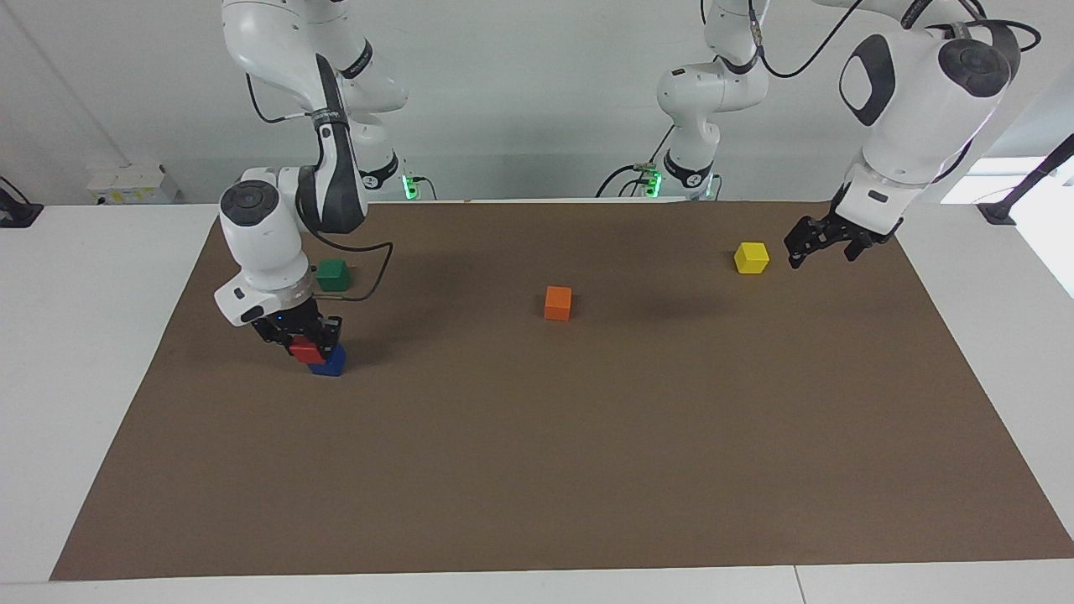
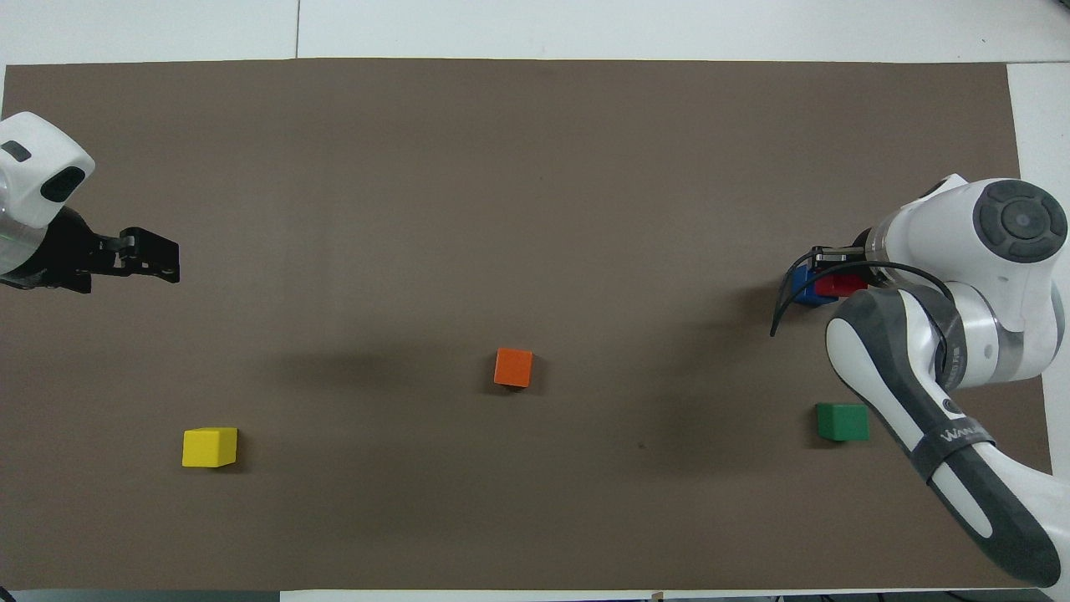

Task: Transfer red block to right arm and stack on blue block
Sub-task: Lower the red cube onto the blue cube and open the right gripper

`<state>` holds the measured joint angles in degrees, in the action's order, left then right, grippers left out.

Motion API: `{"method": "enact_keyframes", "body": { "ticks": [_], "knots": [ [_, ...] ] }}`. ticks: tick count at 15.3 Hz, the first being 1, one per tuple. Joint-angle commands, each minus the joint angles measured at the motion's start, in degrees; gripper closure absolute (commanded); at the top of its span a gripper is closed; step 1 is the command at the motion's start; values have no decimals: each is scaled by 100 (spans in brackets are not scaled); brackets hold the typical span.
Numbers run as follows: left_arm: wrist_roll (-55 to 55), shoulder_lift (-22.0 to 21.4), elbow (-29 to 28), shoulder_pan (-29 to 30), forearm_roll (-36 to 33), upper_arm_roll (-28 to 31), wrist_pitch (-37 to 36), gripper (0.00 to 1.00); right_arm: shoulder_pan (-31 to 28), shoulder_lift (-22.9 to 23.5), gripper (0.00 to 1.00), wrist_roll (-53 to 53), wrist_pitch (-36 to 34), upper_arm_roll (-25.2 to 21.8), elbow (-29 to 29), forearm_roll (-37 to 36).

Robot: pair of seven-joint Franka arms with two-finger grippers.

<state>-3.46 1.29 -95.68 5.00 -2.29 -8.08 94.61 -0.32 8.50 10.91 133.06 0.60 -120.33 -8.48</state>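
Observation:
The red block (image 1: 304,351) rests on the blue block (image 1: 331,363) near the right arm's end of the brown mat; both also show in the overhead view, red (image 2: 841,286) over blue (image 2: 803,287). My right gripper (image 1: 310,342) is shut on the red block, and its arm hides part of the stack from above (image 2: 836,276). My left gripper (image 1: 822,252) is open and empty, raised over the mat beside the yellow block, at the left arm's end (image 2: 171,257).
A green block (image 1: 332,274) lies nearer to the robots than the stack, close to the right arm's cable. An orange block (image 1: 558,303) sits mid-mat. A yellow block (image 1: 752,257) lies toward the left arm's end. The brown mat (image 1: 587,470) covers the table.

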Motion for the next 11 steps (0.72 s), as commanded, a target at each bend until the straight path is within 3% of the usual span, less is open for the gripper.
{"method": "enact_keyframes", "body": {
  "ticks": [1,10,11],
  "knots": [
    [407,64,330,-51,-96,70,-267,0,-3,-7,100,298,106,46,0,-172],
    [372,-59,111,28,-70,35,-136,0,-29,108,100,412,141,46,-35,-145],
    [372,-59,111,54,-78,44,-127,0,-47,108,78,412,141,54,-26,-145]
  ]
}}
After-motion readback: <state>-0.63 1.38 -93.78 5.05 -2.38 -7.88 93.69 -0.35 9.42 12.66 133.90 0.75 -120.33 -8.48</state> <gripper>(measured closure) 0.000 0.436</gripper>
